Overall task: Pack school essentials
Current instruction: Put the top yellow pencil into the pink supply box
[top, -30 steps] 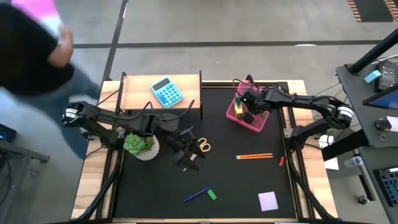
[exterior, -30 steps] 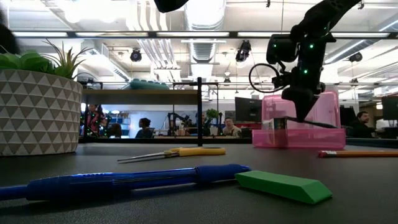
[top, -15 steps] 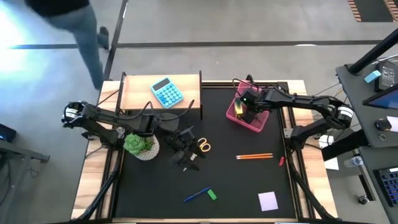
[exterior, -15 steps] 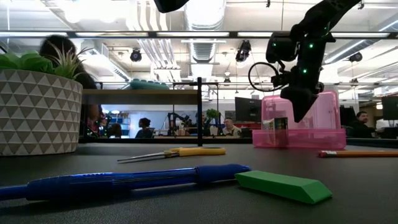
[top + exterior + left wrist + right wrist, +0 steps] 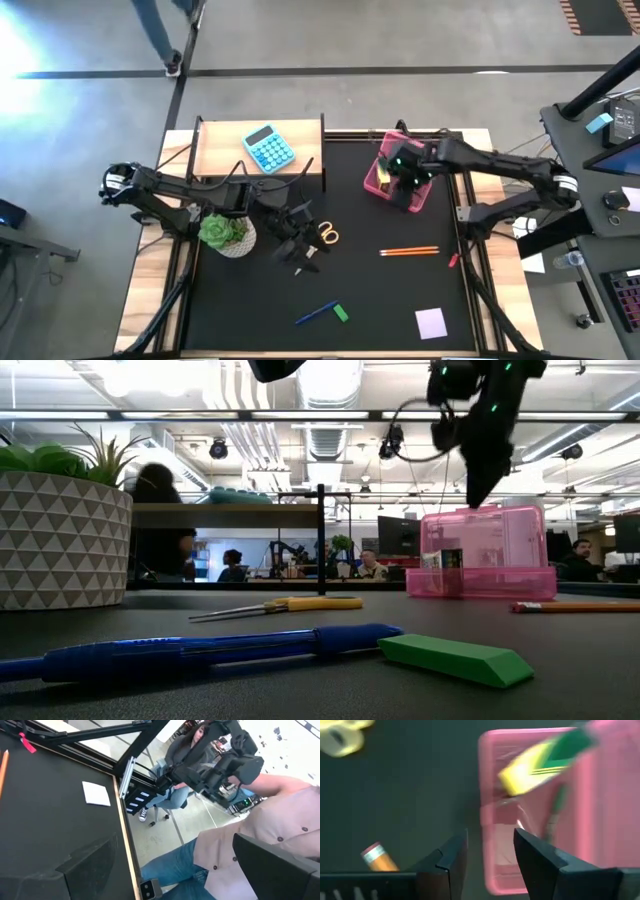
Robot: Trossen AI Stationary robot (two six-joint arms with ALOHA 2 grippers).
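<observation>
The right tool (image 5: 408, 178) hangs above the pink box (image 5: 377, 183) at the far right of the desk (image 5: 400, 300), its fingers a little apart with nothing between them. The small yellow box (image 5: 532, 762) already lies inside, tilted against a wall, its long axis slanting across the pink box.

The step in hand looks like clearing out of the pink box to fetch the next item. To do it well, lift straight up until the fingers are above the rim before swinging away, so the light pink box is not dragged or tipped.

The pencils (image 5: 408, 251) are nearest, lying side by side with their long axis running left to right; a grip across that axis, near the middle, should suit them.

The left tool (image 5: 300, 250) waits wide open and empty near the scissors (image 5: 326, 235)
</observation>
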